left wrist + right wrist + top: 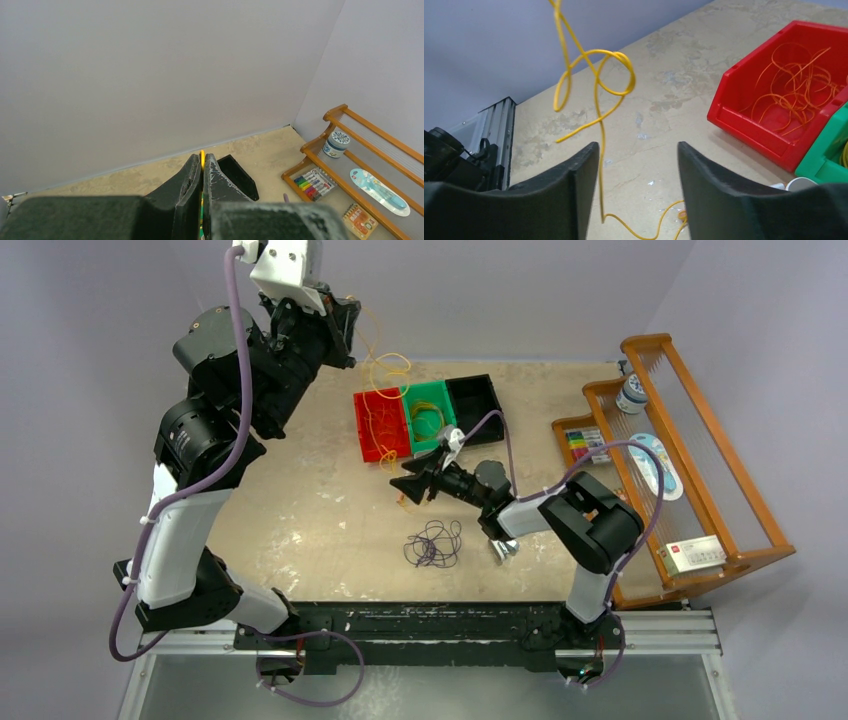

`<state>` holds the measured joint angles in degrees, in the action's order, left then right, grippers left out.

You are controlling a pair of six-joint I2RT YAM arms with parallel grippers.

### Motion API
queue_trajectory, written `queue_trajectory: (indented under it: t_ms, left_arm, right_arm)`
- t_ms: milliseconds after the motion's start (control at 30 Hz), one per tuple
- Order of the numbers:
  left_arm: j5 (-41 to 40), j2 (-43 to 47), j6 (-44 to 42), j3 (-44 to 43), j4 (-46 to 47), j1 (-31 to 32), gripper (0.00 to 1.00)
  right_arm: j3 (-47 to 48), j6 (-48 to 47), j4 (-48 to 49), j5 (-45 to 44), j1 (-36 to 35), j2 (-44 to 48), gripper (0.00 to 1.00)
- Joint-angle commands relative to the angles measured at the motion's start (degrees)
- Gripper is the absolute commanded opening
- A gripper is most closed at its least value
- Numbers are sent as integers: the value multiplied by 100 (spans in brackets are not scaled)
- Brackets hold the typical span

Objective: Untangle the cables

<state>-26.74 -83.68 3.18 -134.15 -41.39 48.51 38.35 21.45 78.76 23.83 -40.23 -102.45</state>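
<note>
My left gripper is raised high at the back left, shut on a yellow cable. That cable hangs down from it in knotted loops to the table. My right gripper sits low over the table in front of the bins, open. The hanging yellow strand passes between its fingers, close to the left finger, and its tail curls on the table. Red-orange cables lie in the red bin. More yellow cable lies in the green bin. A dark purple cable is coiled on the table.
A black bin stands right of the green one. A wooden rack along the right edge holds markers, a jar and small packs. The back wall is close behind the bins.
</note>
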Motion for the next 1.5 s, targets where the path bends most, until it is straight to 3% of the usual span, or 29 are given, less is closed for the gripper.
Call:
queue_trajectory:
  t_ms: [0, 267, 400, 667, 867, 1467]
  left_arm:
    - [95, 14, -107, -70, 162, -9, 0]
    - [54, 53, -108, -74, 158, -8, 0]
    - [-45, 62, -109, -70, 162, -8, 0]
    - [-213, 62, -155, -92, 164, -11, 0]
    - [-459, -54, -307, -297, 113, -13, 0]
    - [-1037, -70, -787, -768, 570, -9, 0]
  right_arm:
    - [394, 32, 315, 217, -38, -246, 55]
    - [273, 232, 290, 239, -38, -351, 14]
    - [-107, 316, -39, -248, -38, -98, 0]
    - [-1241, 797, -682, -1355, -29, 341, 0]
    - [-1913, 1142, -656, -1716, -31, 273, 0]
    - [-2103, 1408, -569, -1829, -34, -278, 0]
